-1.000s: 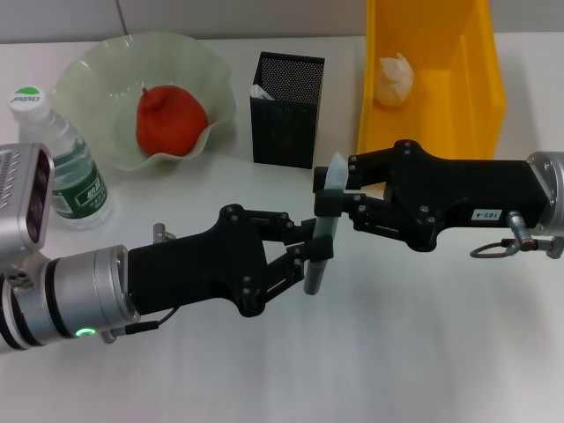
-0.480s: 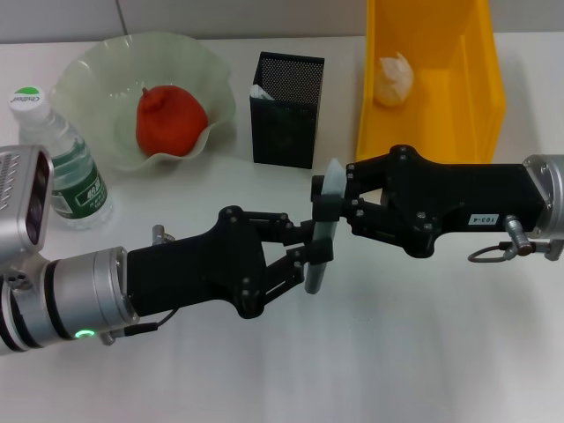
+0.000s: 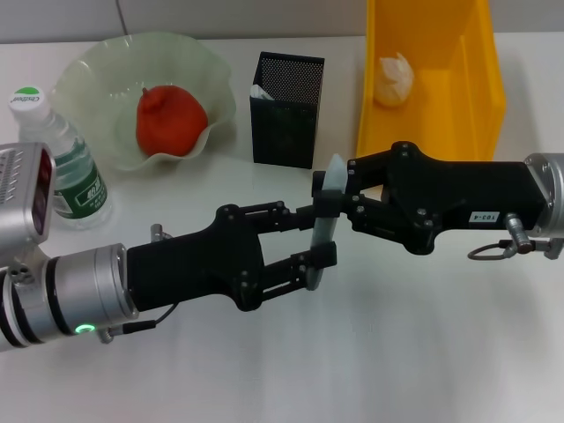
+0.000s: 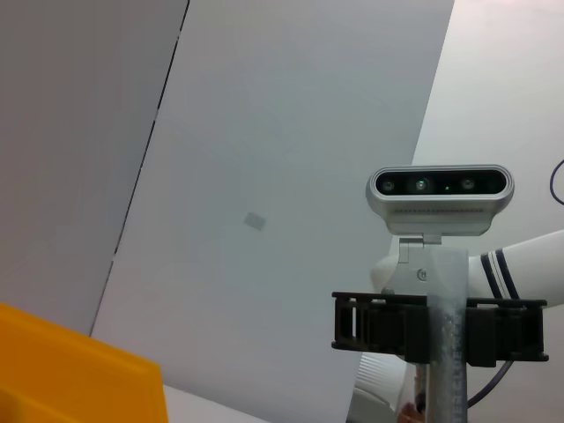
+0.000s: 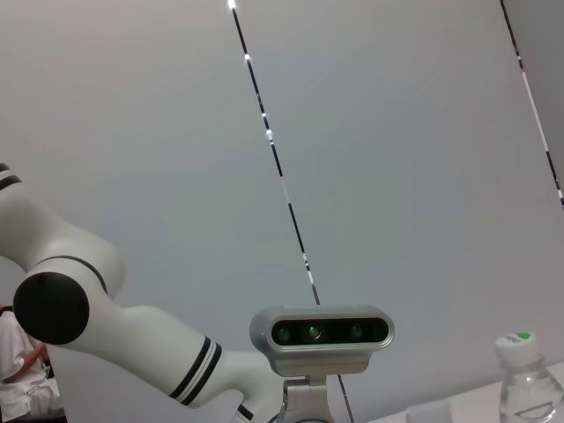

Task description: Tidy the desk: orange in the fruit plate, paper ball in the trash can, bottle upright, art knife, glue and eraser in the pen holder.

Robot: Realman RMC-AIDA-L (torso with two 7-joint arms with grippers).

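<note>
Mid-handover just in front of the pen holder (image 3: 287, 107): my right gripper (image 3: 328, 201) is clamped on the art knife (image 3: 323, 231), my left gripper (image 3: 319, 233) just starting to open around its lower end. Next, I judge: swing right over the holder and drop it in.

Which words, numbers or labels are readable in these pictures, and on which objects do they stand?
"103-4", seen upside down: white sticker on the right gripper.
Bottle cap: grey print, too small to read.
Bottle's green label: white characters, too blurred to read.
Left gripper, pen holder, trash can: no text visible.
</note>
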